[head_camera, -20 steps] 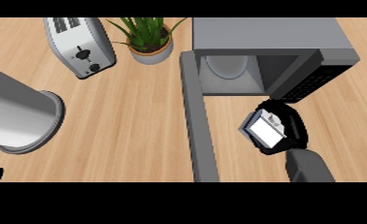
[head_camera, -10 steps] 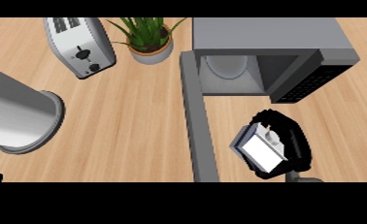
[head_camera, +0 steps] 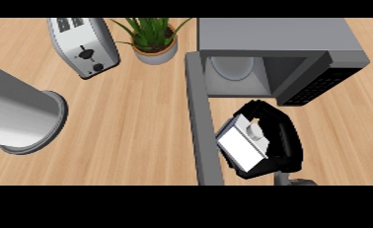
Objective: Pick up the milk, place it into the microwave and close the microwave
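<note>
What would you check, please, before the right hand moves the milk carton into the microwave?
1. Right hand curled round the milk carton: ok.
2. Microwave door swung open: ok.
3. Microwave cavity free of other items: ok, as far as it shows.
4. Carton lifted off the counter: cannot tell.
5. Plant and toaster away from the path: ok.
6. Left hand ready for the door: cannot tell, not in view.
</note>
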You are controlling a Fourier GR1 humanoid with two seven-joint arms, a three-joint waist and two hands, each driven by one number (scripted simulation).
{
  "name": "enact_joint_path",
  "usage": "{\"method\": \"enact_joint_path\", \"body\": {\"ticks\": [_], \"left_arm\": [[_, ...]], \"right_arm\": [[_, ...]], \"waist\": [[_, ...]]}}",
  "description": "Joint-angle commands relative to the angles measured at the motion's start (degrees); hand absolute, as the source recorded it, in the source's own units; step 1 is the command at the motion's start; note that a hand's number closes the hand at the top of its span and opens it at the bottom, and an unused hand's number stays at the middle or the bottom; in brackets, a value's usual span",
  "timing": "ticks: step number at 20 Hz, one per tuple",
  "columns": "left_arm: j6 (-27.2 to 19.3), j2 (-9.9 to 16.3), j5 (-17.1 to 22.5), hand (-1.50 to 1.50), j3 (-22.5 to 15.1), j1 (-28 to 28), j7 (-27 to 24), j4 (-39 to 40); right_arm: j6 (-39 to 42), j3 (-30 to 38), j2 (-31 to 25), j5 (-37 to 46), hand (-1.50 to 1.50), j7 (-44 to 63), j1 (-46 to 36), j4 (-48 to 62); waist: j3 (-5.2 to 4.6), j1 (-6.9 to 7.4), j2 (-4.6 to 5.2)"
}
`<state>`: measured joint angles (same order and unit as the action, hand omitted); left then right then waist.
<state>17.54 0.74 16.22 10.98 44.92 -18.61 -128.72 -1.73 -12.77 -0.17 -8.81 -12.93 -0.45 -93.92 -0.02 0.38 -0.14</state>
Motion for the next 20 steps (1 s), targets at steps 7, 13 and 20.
{"method": "enact_joint_path", "body": {"ticks": [7, 13, 20], "left_arm": [[1.3, 0.1, -0.3, -1.5, 3.6, -3.0, 1.4, 2.3], [6.2, 2.6, 5.2, -1.5, 8.3, -3.6, -0.8, 7.2], [5.2, 3.0, 5.1, -1.5, 10.0, -5.7, 2.9, 5.3]], "right_arm": [[-17.9, -2.1, 0.2, 4.9, 1.5, 2.0, -16.5, 12.8], [-16.0, 8.7, 0.1, 3.7, 1.5, -3.9, -27.0, 33.1], [-13.3, 12.2, -0.5, 2.2, 1.5, -13.8, -29.6, 46.2]], "waist": [[0.02, 0.46, 0.18], [0.04, 1.12, 0.46], [0.07, 1.2, 0.53]]}}
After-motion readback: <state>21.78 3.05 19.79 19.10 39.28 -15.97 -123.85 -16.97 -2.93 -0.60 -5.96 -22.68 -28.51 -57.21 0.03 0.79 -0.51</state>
